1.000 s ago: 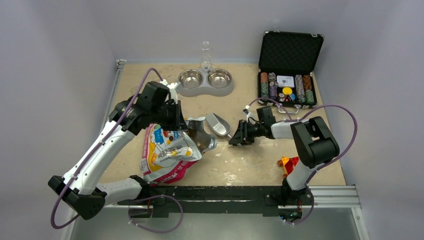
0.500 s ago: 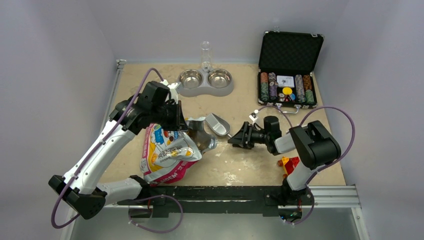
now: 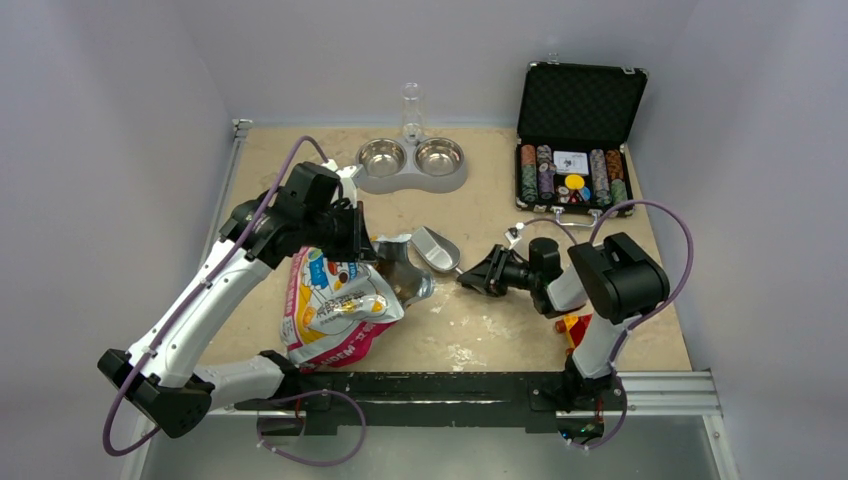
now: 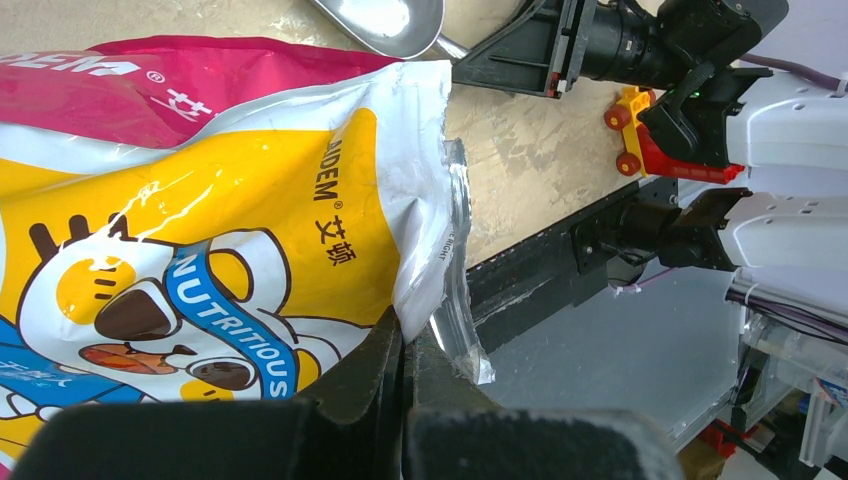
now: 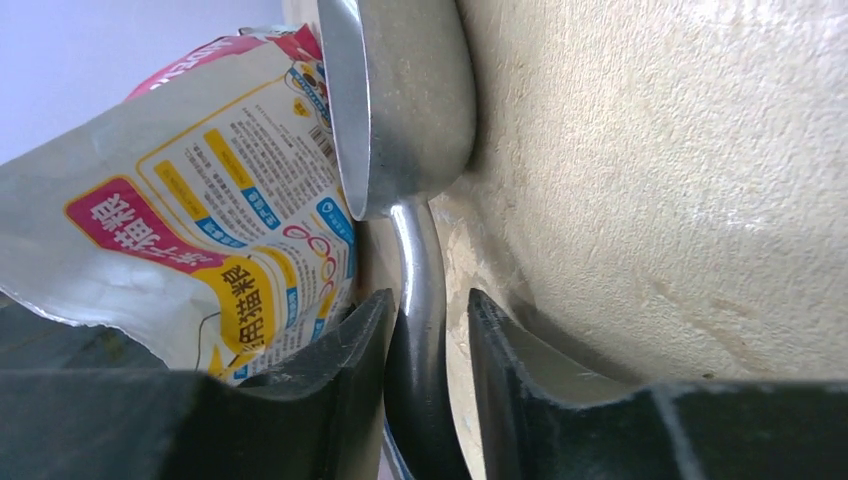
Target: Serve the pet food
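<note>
The pet food is hidden inside the white, pink and yellow foil bag (image 3: 335, 305), which stands at front left with its torn mouth facing right. My left gripper (image 4: 407, 340) is shut on the bag's top corner (image 4: 425, 290) and holds it up. A metal scoop (image 3: 435, 248) lies on the table just right of the bag's mouth, its bowl (image 5: 410, 100) empty. My right gripper (image 5: 425, 300) lies low at the scoop's handle (image 5: 420, 260), which runs between the fingers. The fingers are still closing and do not yet grip the handle.
A double steel pet bowl (image 3: 410, 160) with a clear water bottle (image 3: 411, 110) stands at the back centre. An open black case of poker chips (image 3: 572, 150) sits at back right. A red and yellow toy (image 3: 575, 325) lies by the right arm's base.
The right arm's elbow drew back toward its base while the gripper stayed at the scoop's handle; its jaws widened and then narrowed around it. The left arm, bag and scoop kept still.
</note>
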